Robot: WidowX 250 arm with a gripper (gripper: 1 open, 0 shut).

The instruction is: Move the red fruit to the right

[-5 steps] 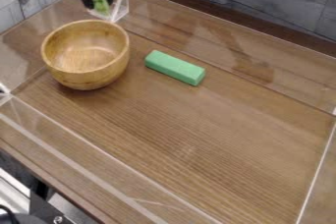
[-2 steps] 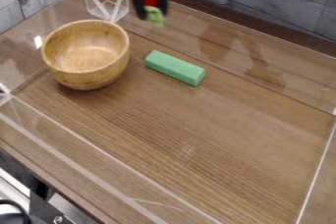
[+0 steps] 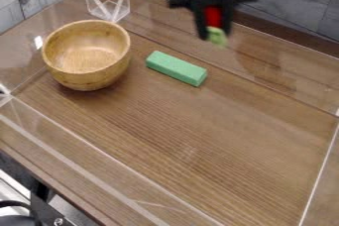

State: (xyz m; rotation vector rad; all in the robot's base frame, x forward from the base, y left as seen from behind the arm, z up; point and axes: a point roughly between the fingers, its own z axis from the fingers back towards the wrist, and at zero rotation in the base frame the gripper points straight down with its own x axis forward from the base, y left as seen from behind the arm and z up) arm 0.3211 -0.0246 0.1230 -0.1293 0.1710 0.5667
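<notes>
Gripper carries the red fruit rightward along the far side of the table

The gripper, clamped on the red fruit, has travelled from above the wooden bowl, past the green block, and now hangs beyond the block's right end.

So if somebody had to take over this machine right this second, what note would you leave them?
Pincer: shut on the red fruit, holding it in the air near the back of the table.
Red fruit: now right of the green block, and far right of the wooden bowl; a second ago it hung above the bowl's far side.
Done: picked up and carried rightward.
Left: lower it on the right side of the table, open the pincer, pull away.
</notes>
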